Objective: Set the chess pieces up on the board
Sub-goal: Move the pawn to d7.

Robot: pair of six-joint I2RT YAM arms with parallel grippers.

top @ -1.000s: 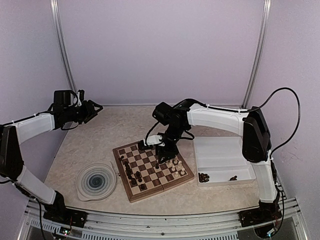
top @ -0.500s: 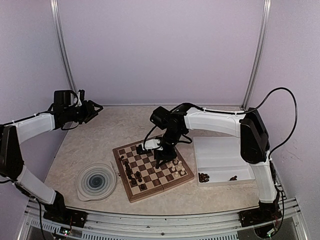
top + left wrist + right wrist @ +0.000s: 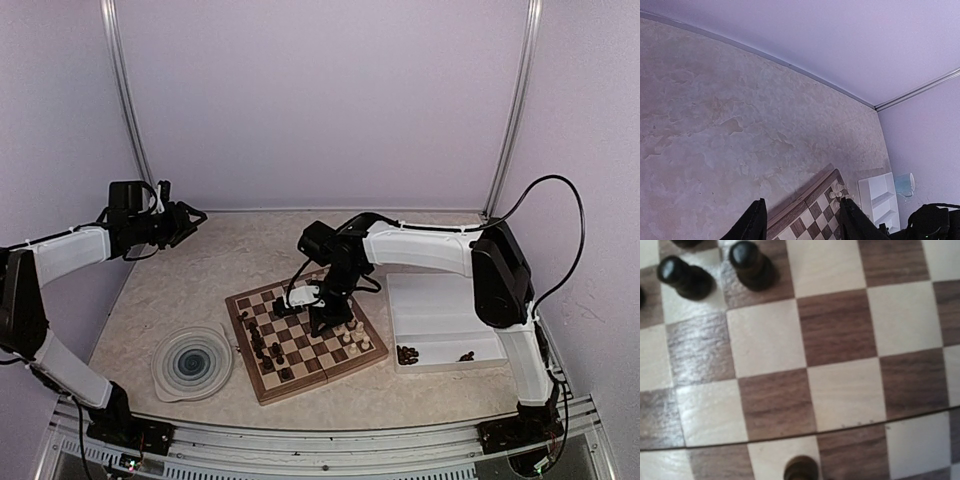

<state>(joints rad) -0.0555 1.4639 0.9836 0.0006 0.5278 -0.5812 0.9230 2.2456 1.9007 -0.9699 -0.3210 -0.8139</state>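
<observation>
**Left to right.** One left gripper [image 3: 190, 215], jaws apart, is held high at far left. One plate [image 3: 193, 362] lies just beside the one board [image 3: 320, 377], which sits mid-table. Dark pieces [image 3: 265, 345] crowd the board's left side, perhaps eight, though they are too small for a sure count. About five pale pieces [image 3: 352, 335] stand at its right. One right gripper [image 3: 322, 318] hangs low over the board's middle; whether its jaws are apart cannot be told. One tray [image 3: 445, 300] holds two clumps of dark pieces. Since a second ago the right gripper has come down a little; the left gripper is unchanged.
</observation>
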